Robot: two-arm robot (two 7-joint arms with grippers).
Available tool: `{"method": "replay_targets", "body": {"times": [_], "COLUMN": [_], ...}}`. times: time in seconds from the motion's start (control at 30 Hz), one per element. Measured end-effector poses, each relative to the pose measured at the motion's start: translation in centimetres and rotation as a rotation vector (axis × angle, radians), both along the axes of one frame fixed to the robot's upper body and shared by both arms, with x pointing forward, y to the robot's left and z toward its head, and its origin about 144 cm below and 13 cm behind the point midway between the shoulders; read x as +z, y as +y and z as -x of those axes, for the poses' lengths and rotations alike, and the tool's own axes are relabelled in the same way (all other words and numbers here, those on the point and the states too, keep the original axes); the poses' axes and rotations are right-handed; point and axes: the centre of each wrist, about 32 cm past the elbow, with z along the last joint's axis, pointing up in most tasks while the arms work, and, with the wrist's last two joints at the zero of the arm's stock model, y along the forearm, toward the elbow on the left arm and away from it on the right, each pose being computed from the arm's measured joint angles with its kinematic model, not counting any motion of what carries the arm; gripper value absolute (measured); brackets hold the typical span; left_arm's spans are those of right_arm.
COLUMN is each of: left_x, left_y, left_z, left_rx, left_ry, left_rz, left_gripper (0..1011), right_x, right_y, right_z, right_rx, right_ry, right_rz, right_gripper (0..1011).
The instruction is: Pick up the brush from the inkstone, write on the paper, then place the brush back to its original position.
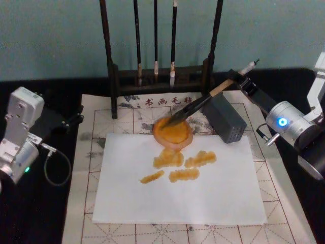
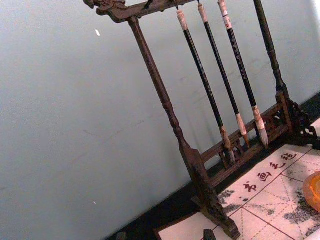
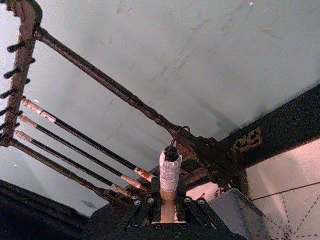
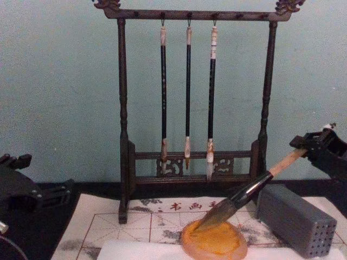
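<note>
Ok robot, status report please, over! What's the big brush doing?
Right gripper shut on the brush, tuft in the inkstone. Left gripper parked at left. Orange strokes on the paper. Grey block close beside the handle.

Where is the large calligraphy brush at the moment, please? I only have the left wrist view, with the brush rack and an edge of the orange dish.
Observer: The brush leans with its tuft in the inkstone, handle slanting up to the right.
Operator: Is either hand holding it?
Observer: Yes, the right hand is shut on its bamboo upper handle; the left hand is parked at the table's left.
Operator: Is the paper written on?
Observer: The white paper carries four orange strokes just before the inkstone.
</note>
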Motion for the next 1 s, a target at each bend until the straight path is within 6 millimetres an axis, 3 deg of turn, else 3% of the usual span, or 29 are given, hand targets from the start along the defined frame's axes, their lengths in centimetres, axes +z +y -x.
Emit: {"method": "replay_targets", "body": {"times": [1.0], "left_x": [0.00], "left_y": [0.00], "left_z": [0.00], "left_rx": [0.000], "left_ry": [0.000], "left_rz": [0.000], "left_gripper": [1001], "right_x": [-0.83], "right_y": [0.40], "right_z": [-0.01], "right_rx": [0.003], "right_ry": [0.043], "right_rz": [0.000], "right_gripper": [181]}}
